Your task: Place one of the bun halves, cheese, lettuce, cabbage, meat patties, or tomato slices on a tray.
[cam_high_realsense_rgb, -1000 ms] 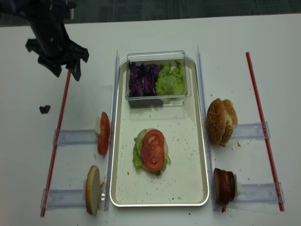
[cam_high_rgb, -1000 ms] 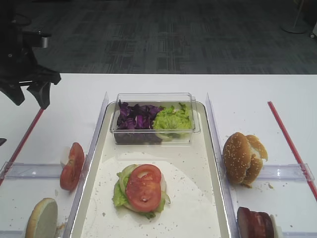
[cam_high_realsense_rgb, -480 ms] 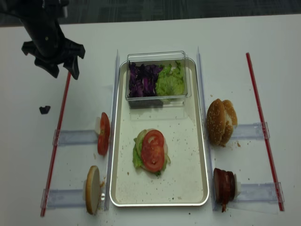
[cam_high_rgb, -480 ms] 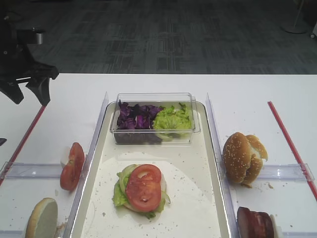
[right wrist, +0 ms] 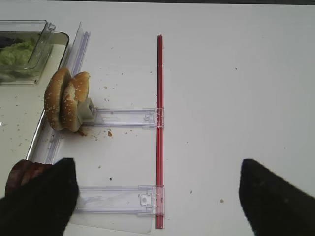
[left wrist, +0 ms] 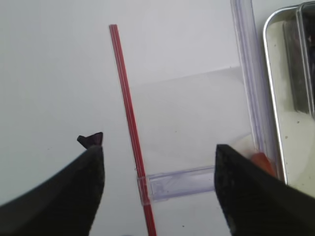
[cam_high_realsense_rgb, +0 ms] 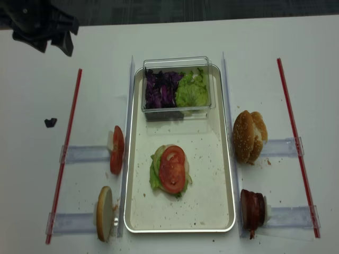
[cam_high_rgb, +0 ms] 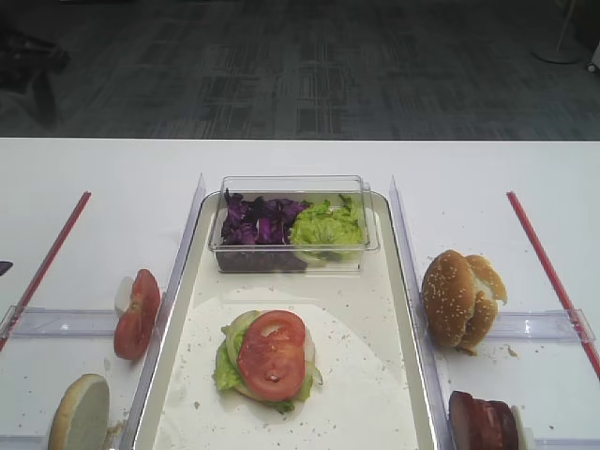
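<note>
Left gripper [cam_high_realsense_rgb: 51,43] hovers high, fingers [left wrist: 74,196] spread, holding nothing.

Three bun halves [cam_high_realsense_rgb: 249,136], two tomato slices [cam_high_realsense_rgb: 172,169], one tray [cam_high_realsense_rgb: 222,174]

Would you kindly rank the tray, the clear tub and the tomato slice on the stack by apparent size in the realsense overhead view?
1. tray, far the largest.
2. clear tub, spanning most of the tray's width at its far end.
3. tomato slice on the lettuce stack, smallest.

The tub and the stack sit on the tray, so the order looks reliable.
</note>
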